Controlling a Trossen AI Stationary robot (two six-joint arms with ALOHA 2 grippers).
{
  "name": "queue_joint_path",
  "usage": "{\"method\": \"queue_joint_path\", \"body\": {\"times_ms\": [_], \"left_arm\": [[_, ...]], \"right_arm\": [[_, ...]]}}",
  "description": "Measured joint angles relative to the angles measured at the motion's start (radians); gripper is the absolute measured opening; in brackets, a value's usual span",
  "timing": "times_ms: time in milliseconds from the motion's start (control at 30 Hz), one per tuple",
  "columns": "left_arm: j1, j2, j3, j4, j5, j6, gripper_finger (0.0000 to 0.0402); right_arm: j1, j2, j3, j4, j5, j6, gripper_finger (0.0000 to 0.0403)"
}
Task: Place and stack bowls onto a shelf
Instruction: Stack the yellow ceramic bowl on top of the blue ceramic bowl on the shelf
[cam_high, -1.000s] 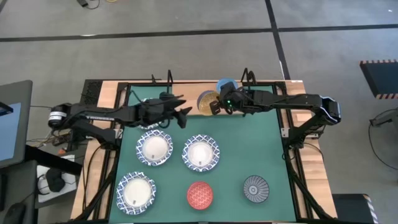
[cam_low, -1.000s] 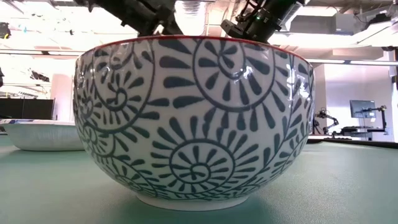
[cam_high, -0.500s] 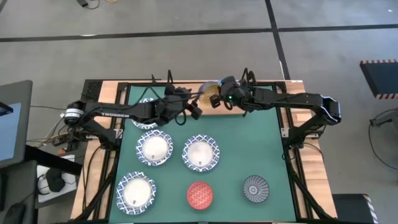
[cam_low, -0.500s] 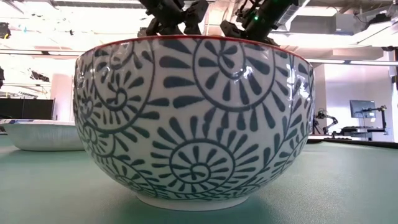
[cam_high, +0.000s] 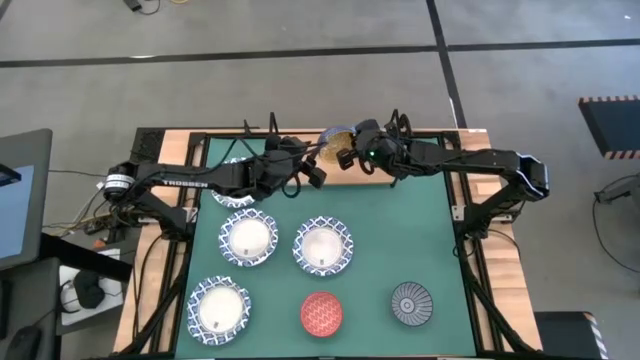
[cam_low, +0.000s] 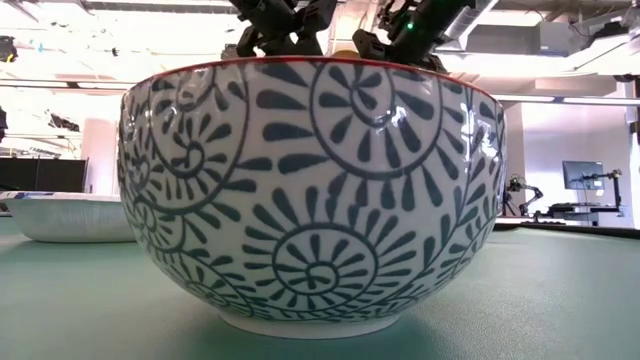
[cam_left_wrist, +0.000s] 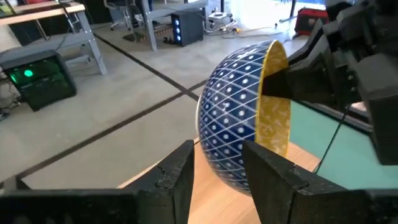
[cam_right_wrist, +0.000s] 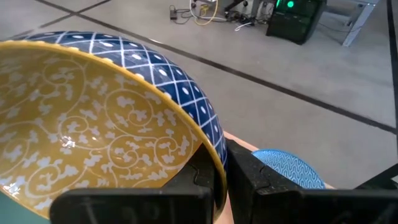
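bowls are the count here: four white blue-rimmed bowls (cam_high: 249, 240) sit on the green mat (cam_high: 400, 240), plus one red bowl (cam_high: 321, 312) and one grey striped bowl (cam_high: 411, 303). since a second ago the yellow bowl (cam_high: 334, 142) has been lifted over the mat's far edge, now to the left of the light blue bowl (cam_right_wrist: 292, 168). the right gripper (cam_high: 349, 157) pinches its rim. the left gripper (cam_high: 308, 172), fingers parted, has moved in beside it.
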Motion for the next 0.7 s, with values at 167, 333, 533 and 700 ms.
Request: {"method": "queue_joint_path", "body": {"times_ms": [167, 333, 533, 700], "left_arm": [[-0.005, 0.0, 0.0, 0.028, 0.028, 0.007, 0.0124], [0.001, 0.0, 0.0, 0.043, 0.021, -0.005, 0.0124], [0.001, 0.0, -0.001, 0.041, 0.092, -0.004, 0.0124], [0.001, 0.0, -0.001, 0.04, 0.129, -0.004, 0.0124]], "right_arm": [[-0.031, 0.0, 0.011, -0.015, -0.006, -0.011, 0.0042], [-0.152, 0.01, 0.012, -0.005, -0.013, -0.211, 0.0042], [-0.401, 0.054, 0.029, -0.1, -0.297, -0.519, 0.0042], [-0.528, 0.143, 0.136, -0.313, -0.374, -0.538, 0.0042]]}}
